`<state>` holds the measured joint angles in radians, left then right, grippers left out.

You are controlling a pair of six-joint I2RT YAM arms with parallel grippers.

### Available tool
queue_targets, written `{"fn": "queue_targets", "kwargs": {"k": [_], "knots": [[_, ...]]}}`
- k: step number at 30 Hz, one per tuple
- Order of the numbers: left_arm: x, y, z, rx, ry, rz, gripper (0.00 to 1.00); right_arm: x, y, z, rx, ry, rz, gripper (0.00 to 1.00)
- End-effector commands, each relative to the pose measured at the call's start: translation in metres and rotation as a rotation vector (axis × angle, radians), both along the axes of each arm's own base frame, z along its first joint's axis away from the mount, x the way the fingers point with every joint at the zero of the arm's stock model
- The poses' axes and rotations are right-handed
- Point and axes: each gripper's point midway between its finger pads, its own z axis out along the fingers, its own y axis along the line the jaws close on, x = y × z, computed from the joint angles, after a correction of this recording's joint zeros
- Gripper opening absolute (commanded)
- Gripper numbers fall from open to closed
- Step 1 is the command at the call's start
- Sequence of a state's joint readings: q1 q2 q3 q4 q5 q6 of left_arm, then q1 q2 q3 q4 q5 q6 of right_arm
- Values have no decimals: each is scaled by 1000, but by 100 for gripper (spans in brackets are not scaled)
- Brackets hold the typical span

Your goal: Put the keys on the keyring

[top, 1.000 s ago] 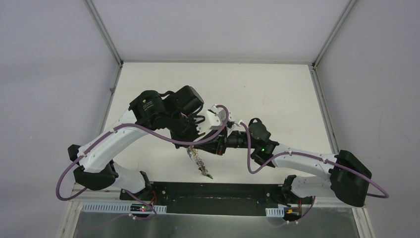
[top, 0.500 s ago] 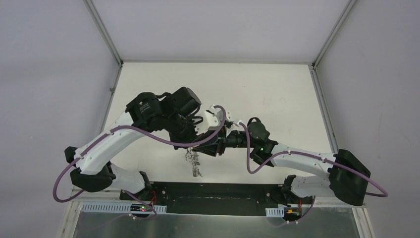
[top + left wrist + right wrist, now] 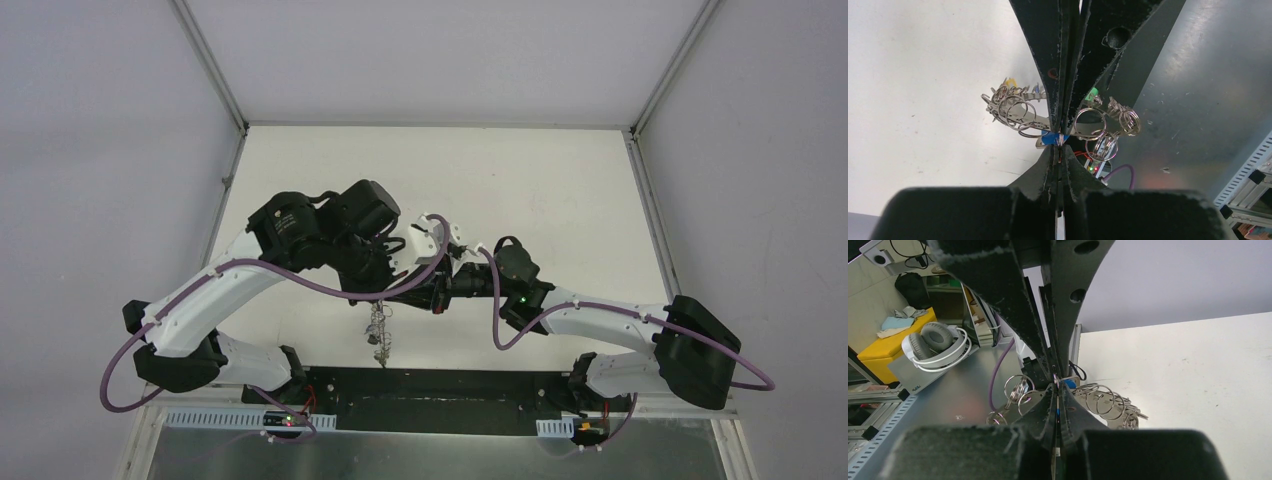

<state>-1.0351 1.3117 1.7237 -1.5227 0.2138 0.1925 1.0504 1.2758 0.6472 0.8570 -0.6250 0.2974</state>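
Note:
The keyring (image 3: 378,328) hangs in the air over the table's near edge, between my two grippers, which meet tip to tip. It is a silvery band hung with many wire loops (image 3: 1015,116), also seen in the right wrist view (image 3: 1100,400). Small keys hang from it: a yellow head (image 3: 1009,81), a green head (image 3: 1093,93) and a blue head (image 3: 1049,138). My left gripper (image 3: 1060,146) is shut on the keyring's edge. My right gripper (image 3: 1055,386) is shut, with a sliver of the blue key (image 3: 1068,384) between its jaws. Other keys are hidden among the loops.
The white table (image 3: 500,190) stretches behind the arms. The black base plate (image 3: 430,385) and a grey metal shelf (image 3: 1188,100) lie below the hanging ring. White headphones (image 3: 935,342) lie off the table to the left. Purple cables loop round both arms.
Both grippers have moved together a little to the left. The hanging keyring has swung from slanting right to hanging nearly straight down.

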Motion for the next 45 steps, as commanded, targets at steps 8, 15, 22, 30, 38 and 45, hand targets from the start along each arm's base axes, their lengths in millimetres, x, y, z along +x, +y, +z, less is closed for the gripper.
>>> {"fn": "queue_targets", "kwargs": {"k": [8, 15, 22, 30, 38, 45], "knots": [[-4, -13, 14, -108, -20, -26, 0, -7, 4, 33, 86, -55, 45, 18], [-5, -14, 14, -120, -19, -29, 0, -11, 7, 31, 79, -58, 76, 20], [-6, -12, 15, -126, -26, -28, 0, -13, 9, 28, 67, -57, 95, 1], [-3, -9, 18, -140, -51, -11, 0, -17, 7, 27, 64, -74, 118, 0], [4, 2, 38, -247, -147, 79, 46, -19, 0, 35, 97, -103, 104, 0], [1, 8, 55, -544, -260, 136, 50, -20, -3, 40, 111, -113, 100, 0]]}}
